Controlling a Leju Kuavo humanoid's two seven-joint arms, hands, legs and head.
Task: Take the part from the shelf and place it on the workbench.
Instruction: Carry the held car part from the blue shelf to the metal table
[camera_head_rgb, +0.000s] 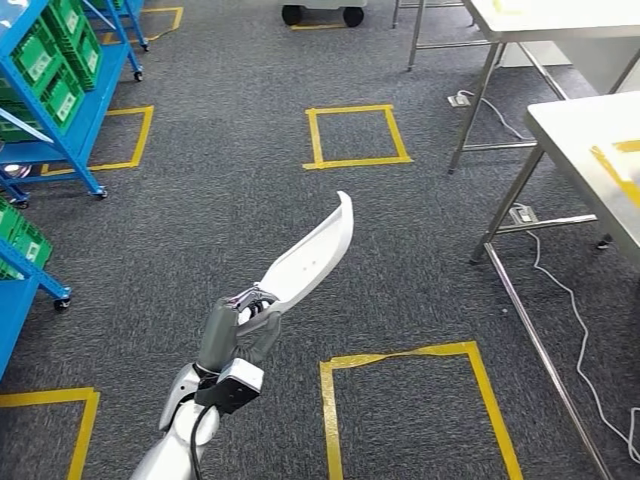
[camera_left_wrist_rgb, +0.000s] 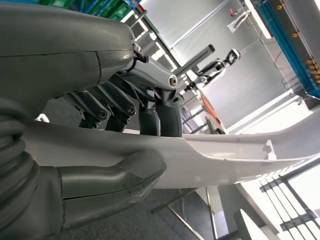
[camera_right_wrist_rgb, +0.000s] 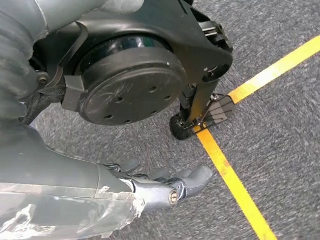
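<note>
Grey carpet floor (camera_head_rgb: 226, 180) with yellow tape squares (camera_head_rgb: 356, 135) takes up most of the room; blue shelf racks (camera_head_rgb: 75, 110) holding green bins (camera_head_rgb: 64, 95) stand off to the robot's left, and steel-legged workbenches sit to its right, the nearer workbench (camera_head_rgb: 581, 140) with its pale top and yellow marking close to the right edge of the head view, a second table (camera_head_rgb: 558, 15) further back. Cables (camera_head_rgb: 581, 340) trail on the floor under the near bench. The part (camera_head_rgb: 313, 255), a long white curved blade-like piece, is off the shelf and carried in the air ahead of the robot. The left hand (camera_head_rgb: 240, 322) has its fingers closed round one end; in the left wrist view the thumb (camera_left_wrist_rgb: 124, 177) lies under the part (camera_left_wrist_rgb: 211, 157) and the dark fingers (camera_left_wrist_rgb: 158, 117) press on its other face. Long axis runs from the hand up and away toward the robot's right, upturned tip pointing roughly at the workbench. The right hand (camera_right_wrist_rgb: 177, 187) hangs low by the floor, fingers loosely extended, holding nothing. Judgement: left arm is the working arm; bench lies well apart to the right, open carpet between. Watch the bench edge and legs (camera_head_rgb: 506, 200): the free tip leads and would reach them first.
</note>
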